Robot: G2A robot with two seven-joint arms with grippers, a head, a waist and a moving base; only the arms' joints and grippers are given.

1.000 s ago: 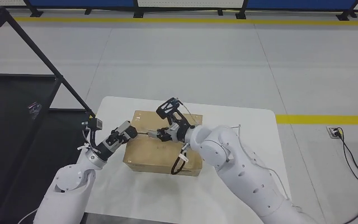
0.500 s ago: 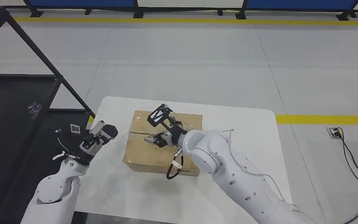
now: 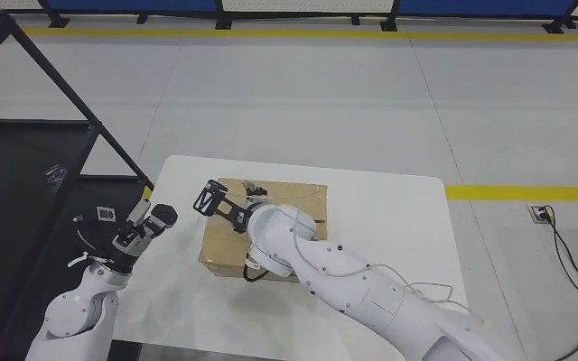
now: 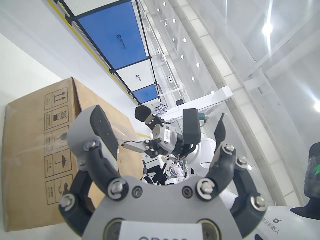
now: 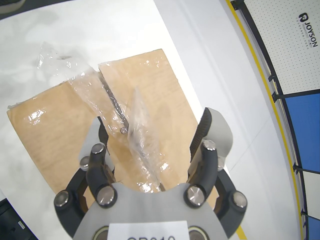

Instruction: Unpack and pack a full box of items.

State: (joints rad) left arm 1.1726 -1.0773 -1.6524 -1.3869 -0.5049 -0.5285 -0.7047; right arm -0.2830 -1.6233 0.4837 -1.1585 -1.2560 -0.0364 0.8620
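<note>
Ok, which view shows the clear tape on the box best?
Right wrist view: the clear tape is lifted and crumpled along the box seam. Left wrist view catches a wisp at the box edge; top view, too small to tell.

An industrial hall, with yellow floor line [image 3: 271, 32], blue partition panels [image 4: 115, 41], ceiling lights [image 4: 267, 28].

A white table [image 3: 388, 226] is standing on a pale grey floor [image 3: 298, 90], where a yellow line [image 3: 510, 192] is running off to the right. A black metal frame [image 3: 63, 90] is slanting past the table's left end. Blue wall panels [image 4: 120, 41] are lining the hall, and ceiling lamps [image 4: 267, 28] are shining above.
</note>
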